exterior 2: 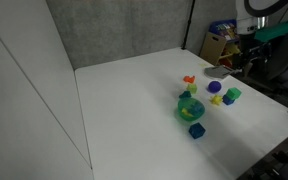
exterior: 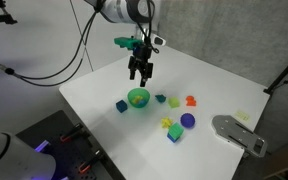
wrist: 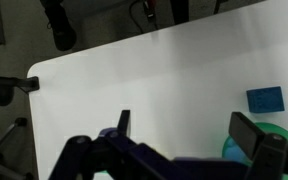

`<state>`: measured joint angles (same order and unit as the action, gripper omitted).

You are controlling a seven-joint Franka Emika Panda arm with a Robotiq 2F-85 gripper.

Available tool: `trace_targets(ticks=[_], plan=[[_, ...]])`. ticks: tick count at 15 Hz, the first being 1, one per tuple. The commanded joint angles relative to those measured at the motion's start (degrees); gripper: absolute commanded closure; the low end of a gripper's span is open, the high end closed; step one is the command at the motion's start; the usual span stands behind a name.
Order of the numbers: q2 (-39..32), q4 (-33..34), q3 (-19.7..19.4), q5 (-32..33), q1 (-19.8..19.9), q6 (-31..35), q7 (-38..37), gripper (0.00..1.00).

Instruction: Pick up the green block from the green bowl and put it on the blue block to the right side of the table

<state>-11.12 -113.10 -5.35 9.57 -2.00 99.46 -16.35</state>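
Note:
The green bowl (exterior: 138, 98) stands mid-table and shows in both exterior views (exterior 2: 190, 109). Its rim enters the wrist view (wrist: 276, 132) at the lower right. Small yellow and blue pieces lie inside it. A blue block (exterior: 122, 105) (exterior 2: 196, 130) (wrist: 264, 99) sits right beside the bowl. A green block (exterior: 174, 133) stands apart, near the purple ball (exterior: 187, 120), with a bit of blue against it (exterior 2: 227, 99). My gripper (exterior: 140, 70) (wrist: 184, 130) hangs open and empty high above the white table (exterior: 214, 80).
A dark teal block (exterior: 161, 99), a yellow-green block (exterior: 174, 101), an orange piece (exterior: 191, 101) and a yellow piece (exterior: 166, 123) lie beside the bowl. A grey device (exterior: 239, 133) rests at the table edge. Cables hang behind the arm.

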Motion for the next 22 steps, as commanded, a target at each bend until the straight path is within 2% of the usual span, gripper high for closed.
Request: trace_targets(ticks=[1,14,18,22], plan=[[8.3,-4.7,1.4,-0.9,1.0,-0.5,2.9,0.0],[32.6,-18.2,1.4,-6.2,2.4,1.1,14.6,0.0],[38.8,-21.9,1.7,-5.8,2.7,2.5,15.2,0.0],[41.4,-24.1,1.7,-6.0,2.6,3.4,15.1,0.0]])
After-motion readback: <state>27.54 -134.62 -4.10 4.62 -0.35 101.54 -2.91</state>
